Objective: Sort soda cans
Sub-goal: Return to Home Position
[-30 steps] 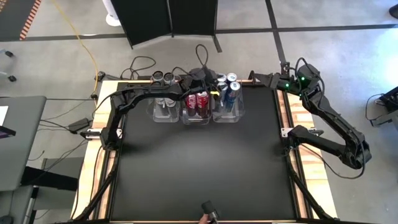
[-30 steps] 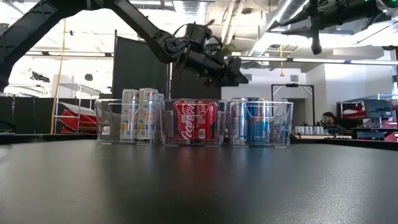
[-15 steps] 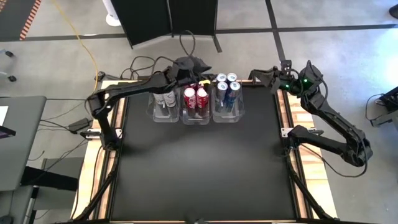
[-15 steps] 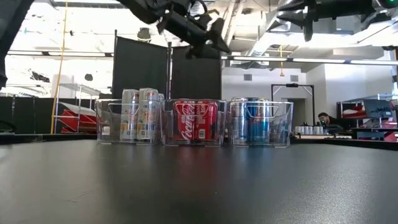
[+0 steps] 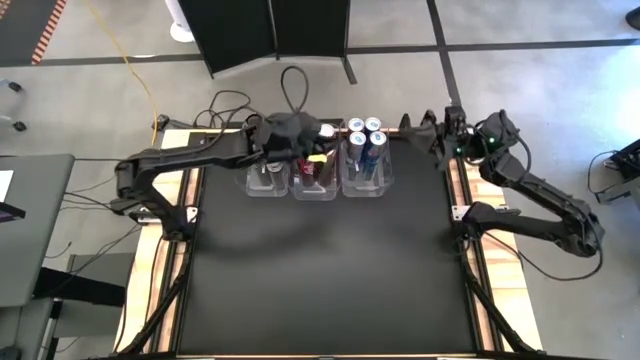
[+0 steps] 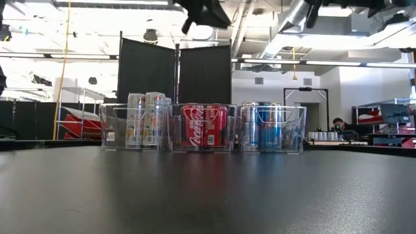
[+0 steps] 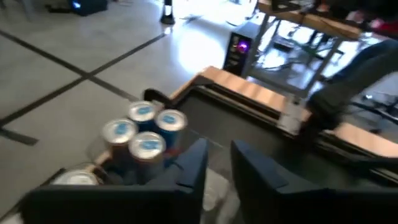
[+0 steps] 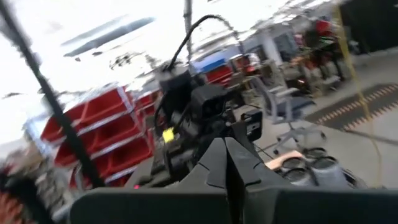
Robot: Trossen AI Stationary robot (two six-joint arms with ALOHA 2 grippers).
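Observation:
Three clear bins stand in a row at the table's far edge. The left bin holds pale patterned cans (image 6: 145, 119), the middle one red cans (image 6: 204, 127), and the right one blue-and-silver cans (image 6: 266, 125), whose tops (image 5: 365, 129) also show from above. All the cans stand upright on the bin floors. My left gripper (image 7: 217, 149) is nearly shut and empty, high above the middle bin (image 5: 312, 180), with the blue cans' silver tops (image 7: 144, 127) below it. My right gripper (image 8: 227, 149) is shut and empty, raised beyond the table's far right corner (image 5: 418, 126).
The black table top (image 5: 320, 260) stretches from the bins to the near edge. Wooden side rails (image 5: 465, 200) line both sides. Cables (image 5: 230, 105) lie on the floor behind the bins. A dark screen (image 6: 174, 75) stands behind the table.
My left gripper has risen from just above the right bin and drawn back toward the table's left, ending high over the middle bin. My right gripper has also climbed a little. The cans and bins have stayed put.

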